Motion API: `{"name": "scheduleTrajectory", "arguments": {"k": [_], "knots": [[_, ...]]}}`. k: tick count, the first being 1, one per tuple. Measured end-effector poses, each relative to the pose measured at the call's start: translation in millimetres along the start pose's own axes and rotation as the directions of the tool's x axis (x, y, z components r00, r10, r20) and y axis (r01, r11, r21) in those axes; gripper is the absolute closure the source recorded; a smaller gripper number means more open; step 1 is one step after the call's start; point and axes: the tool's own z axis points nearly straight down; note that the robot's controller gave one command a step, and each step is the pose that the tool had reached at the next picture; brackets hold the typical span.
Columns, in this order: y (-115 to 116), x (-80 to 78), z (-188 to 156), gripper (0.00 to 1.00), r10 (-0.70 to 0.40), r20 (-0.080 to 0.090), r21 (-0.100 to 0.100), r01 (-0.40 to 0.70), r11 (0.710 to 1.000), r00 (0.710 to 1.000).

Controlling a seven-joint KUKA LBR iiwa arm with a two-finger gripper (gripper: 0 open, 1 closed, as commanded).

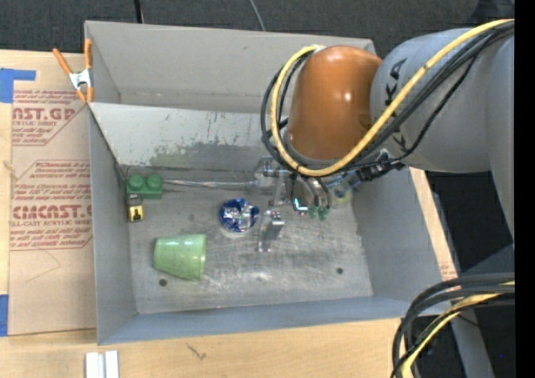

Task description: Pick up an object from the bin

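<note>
**Desk:** What is the biggest thing here?

**Photographer:** One grey metal bin (219, 127) with sloping walls. One grey robot arm (456, 104) comes in over its right rim, with an orange dome-shaped cover (330, 100) at the wrist and yellow and black cables looped around it.

**Desk:** And the pincer?

**Photographer:** One metal pincer (269, 231) hangs below the orange cover, low over the middle of the bin floor. Whether it is wide or narrow, I cannot tell.

**Desk:** How many loose things are in the bin?

**Photographer:** Four, one of each kind. The largest is a pale green plastic cup (181, 257), lying on its side near the front left. Next is a darker green studded toy brick (144, 186), by the left wall. Then a shiny blue crumpled ball (239, 216) in the middle, just beside the pincer on its left and the thing nearest to it. The smallest is a yellow-and-black piece (136, 213), just below the brick and well apart from the pincer.
</note>
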Motion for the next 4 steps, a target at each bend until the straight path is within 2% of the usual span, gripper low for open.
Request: {"name": "scheduleTrajectory", "arguments": {"k": [1, 2, 3, 4], "knots": [[45, -47.5, 111, 0.00, -0.021, 0.016, -0.001, 0.021, 1.000, 1.000], [-2, -17.7, 107, 0.00, 0.000, 0.022, -0.004, 0.000, 1.000, 1.000], [0, -18.6, 105, 1.00, -0.003, 0.020, -0.004, 0.003, 1.000, 1.000], [19, -31.6, 106, 1.00, -0.293, 0.014, 0.008, 0.293, 0.956, 0.956]]}}
